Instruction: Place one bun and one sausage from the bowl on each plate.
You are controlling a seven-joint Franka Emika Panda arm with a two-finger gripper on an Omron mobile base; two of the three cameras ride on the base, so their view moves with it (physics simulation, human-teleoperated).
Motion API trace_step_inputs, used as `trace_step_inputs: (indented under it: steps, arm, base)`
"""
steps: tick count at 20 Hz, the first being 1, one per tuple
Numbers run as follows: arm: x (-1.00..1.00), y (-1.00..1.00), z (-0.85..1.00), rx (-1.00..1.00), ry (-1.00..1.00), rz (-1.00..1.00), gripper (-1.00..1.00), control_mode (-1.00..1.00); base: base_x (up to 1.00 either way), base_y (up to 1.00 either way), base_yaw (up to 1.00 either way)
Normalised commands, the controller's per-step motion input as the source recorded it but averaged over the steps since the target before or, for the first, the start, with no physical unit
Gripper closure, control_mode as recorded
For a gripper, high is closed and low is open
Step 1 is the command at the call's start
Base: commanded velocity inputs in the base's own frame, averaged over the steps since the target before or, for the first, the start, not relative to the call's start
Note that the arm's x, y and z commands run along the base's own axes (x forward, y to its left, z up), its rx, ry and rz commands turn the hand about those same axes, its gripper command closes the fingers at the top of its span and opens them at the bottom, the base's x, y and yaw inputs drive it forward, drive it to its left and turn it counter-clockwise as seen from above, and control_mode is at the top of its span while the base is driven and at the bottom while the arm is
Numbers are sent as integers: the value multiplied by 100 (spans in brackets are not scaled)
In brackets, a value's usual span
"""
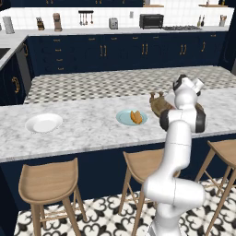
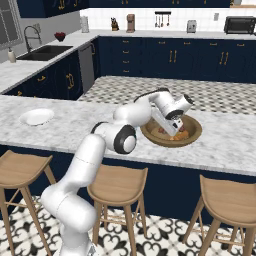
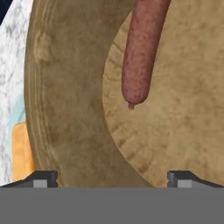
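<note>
The wooden bowl (image 3: 65,109) is seen close under the hand camera, its broad rim curving down the left and its lighter floor to the right. One reddish sausage (image 3: 140,52) lies on that floor, its rounded end pointing toward the claw (image 3: 112,178), whose two dark tips are spread fully apart with nothing between them. The claw is thus wide open and empty, held just above the bowl.

In the right base view the bowl (image 2: 172,134) is found near the front edge of the desk (image 2: 225,145), with the claw (image 2: 176,131) lowered over its contents; a sausage and an orange-brown bun are made out inside. In the left base view the teal plate (image 1: 131,118) is set near the middle of the desk, just beside the bowl, and already carries a bun (image 1: 136,116); whether a sausage lies with it cannot be told. The white plate (image 1: 44,123) is placed well apart toward the left end and looks bare.

The risks are judged as follows: the sausage is round and may roll or be pushed aside if the fingers are not centred across its width; a descent too near the rim could strike the wood and shift the bowl toward the front edge; a grip at the tip could let it slip during the long carry.
</note>
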Motion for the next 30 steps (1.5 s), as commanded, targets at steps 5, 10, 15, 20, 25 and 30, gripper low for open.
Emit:
trace_step_inputs:
  steps: [5,10,15,20,25,30]
  arm:
    - [-4,5,-19,-4,-7,0,-100,-100]
    - [-13,38,-18,-13,-11,0,-100,-100]
    - [-21,26,-10,-12,-24,0,-100,-100]
    - [-5,1,-5,-2,-11,-1,-100,-100]
    - [9,0,0,0,2,0,-100,-100]
    - [22,-17,5,0,5,0,-100,-100]
  base:
    - [0,0,0]
    - [0,0,0]
    - [0,0,0]
    - [0,0,0]
    - [0,0,0]
    - [0,0,0]
